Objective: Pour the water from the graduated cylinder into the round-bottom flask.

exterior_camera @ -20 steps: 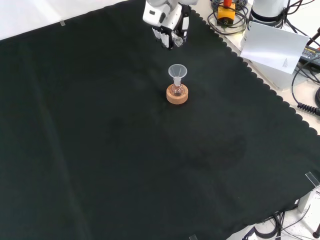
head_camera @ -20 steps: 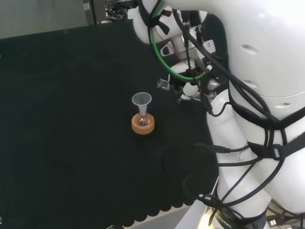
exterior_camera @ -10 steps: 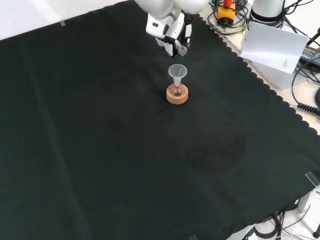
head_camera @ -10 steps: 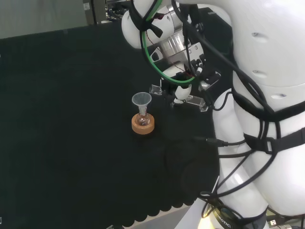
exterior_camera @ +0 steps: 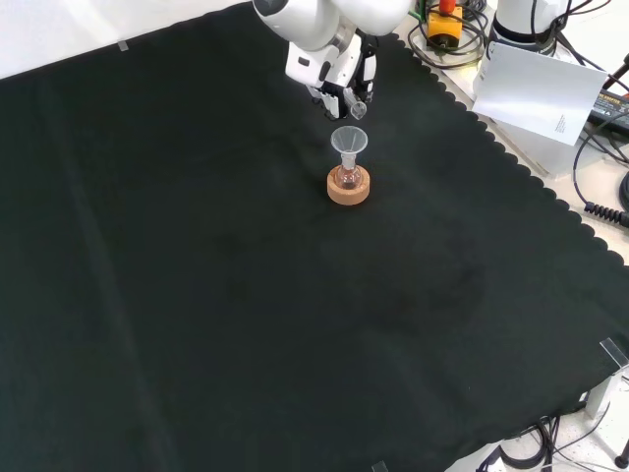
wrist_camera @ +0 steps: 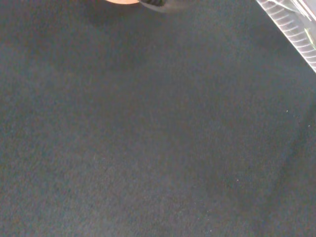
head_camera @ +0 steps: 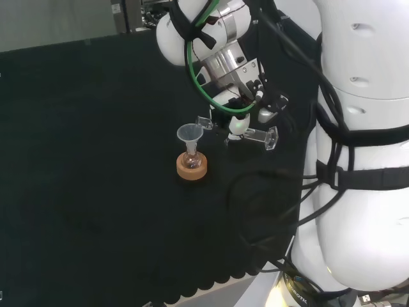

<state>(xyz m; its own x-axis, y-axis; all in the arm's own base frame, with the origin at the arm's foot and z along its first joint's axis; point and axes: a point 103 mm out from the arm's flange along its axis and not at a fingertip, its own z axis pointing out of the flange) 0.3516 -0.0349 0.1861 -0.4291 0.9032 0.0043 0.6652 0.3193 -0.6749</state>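
Note:
A small round-bottom flask (head_camera: 190,160) (exterior_camera: 346,177) stands in a cork ring (head_camera: 192,170) (exterior_camera: 348,191) with a clear funnel (head_camera: 190,133) (exterior_camera: 348,140) in its neck. The hand (head_camera: 238,123) (exterior_camera: 337,77) is curled round a clear graduated cylinder (head_camera: 259,135) (exterior_camera: 359,109) tipped almost level. In the head view the cylinder's mouth sits just right of the funnel's rim and its base points right. The front view has the cylinder's mouth just above and beyond the funnel. In the wrist view a strip of the cylinder (wrist_camera: 295,30) crosses one corner and a sliver of the cork ring (wrist_camera: 123,1) shows at the edge.
The arm's white links (head_camera: 358,153) and cables stand at the right of the head view. In the front view the cloth's scalloped edge (exterior_camera: 511,162) runs along the right, with a white sheet (exterior_camera: 536,93) and cables (exterior_camera: 604,187) beyond it.
The hand has carried the cylinder left in the head view, toward the funnel, and tipped it close to level. Flask, funnel and cork ring have not moved.

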